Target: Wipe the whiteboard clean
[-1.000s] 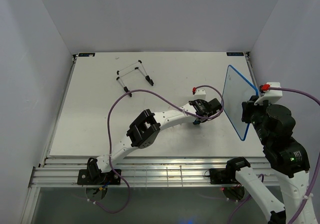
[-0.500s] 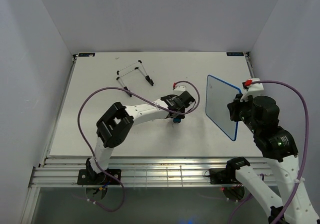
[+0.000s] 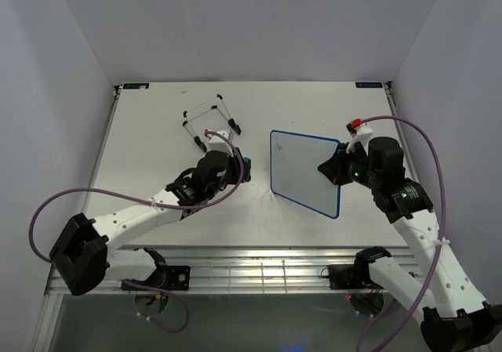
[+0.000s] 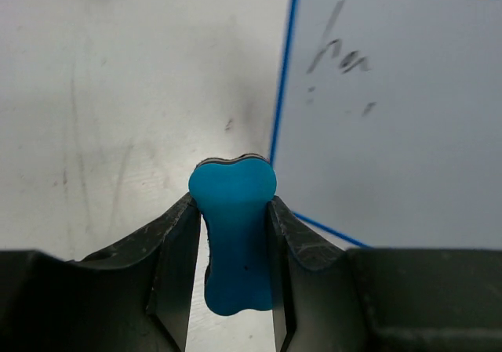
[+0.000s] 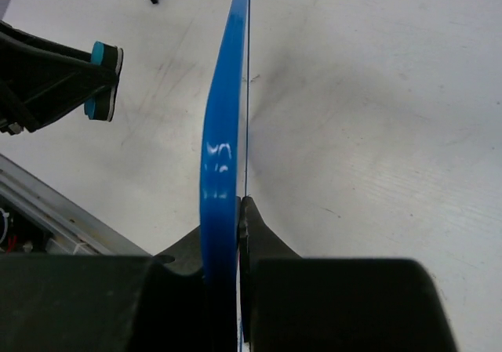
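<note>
My right gripper [image 3: 336, 172] is shut on the right edge of the whiteboard [image 3: 306, 172], a white board with a thin blue frame, and holds it up over the table's middle. In the right wrist view the board's blue edge [image 5: 223, 125] runs up from between the jaws. In the left wrist view the whiteboard [image 4: 392, 117] shows a few faint black marks near its upper left. My left gripper [image 3: 243, 166] is shut on the blue bone-shaped eraser [image 4: 233, 234], just left of the board's left edge and apart from it. The eraser also shows in the right wrist view [image 5: 103, 81].
A thin wire stand [image 3: 210, 118] with black feet stands at the back left of the white table [image 3: 141, 140]. Purple cables loop from both arms. Metal rails [image 3: 259, 270] run along the table's near edge.
My right gripper has carried the whiteboard from the right edge leftward to the table's middle. My left arm has swung back to the left with the eraser, from beside the board at the right.
</note>
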You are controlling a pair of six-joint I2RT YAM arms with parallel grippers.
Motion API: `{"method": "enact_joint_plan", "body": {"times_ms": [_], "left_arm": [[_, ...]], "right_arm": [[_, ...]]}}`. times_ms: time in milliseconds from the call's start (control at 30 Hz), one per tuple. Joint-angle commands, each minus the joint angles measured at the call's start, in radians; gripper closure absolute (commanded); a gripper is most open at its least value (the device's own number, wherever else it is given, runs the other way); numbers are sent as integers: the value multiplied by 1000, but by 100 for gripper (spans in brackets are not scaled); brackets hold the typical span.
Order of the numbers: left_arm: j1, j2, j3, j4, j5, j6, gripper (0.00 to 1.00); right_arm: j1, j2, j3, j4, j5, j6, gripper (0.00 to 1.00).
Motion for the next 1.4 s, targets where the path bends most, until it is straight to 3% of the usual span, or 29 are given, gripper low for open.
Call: {"method": "enact_joint_plan", "body": {"times_ms": [0,233,433,567,1033,1367], "left_arm": [[-3,-91,-102,317,99,61,100],[-5,-14,-152,681,255,138,100],[-16,86,-165,842,326,115,100],[-20,110,-180,862,321,80,100],[7,84,-238,830,159,104,100],[122,72,-209,783,240,141,100]], "right_arm": [[2,13,1,121,-102,42,92],[-4,22,2,130,-226,100,92],[-6,-25,11,176,-311,181,92],[-6,-65,10,199,-288,232,92],[-6,-124,50,253,-473,293,92],[-6,-145,77,170,-523,249,92]]}}
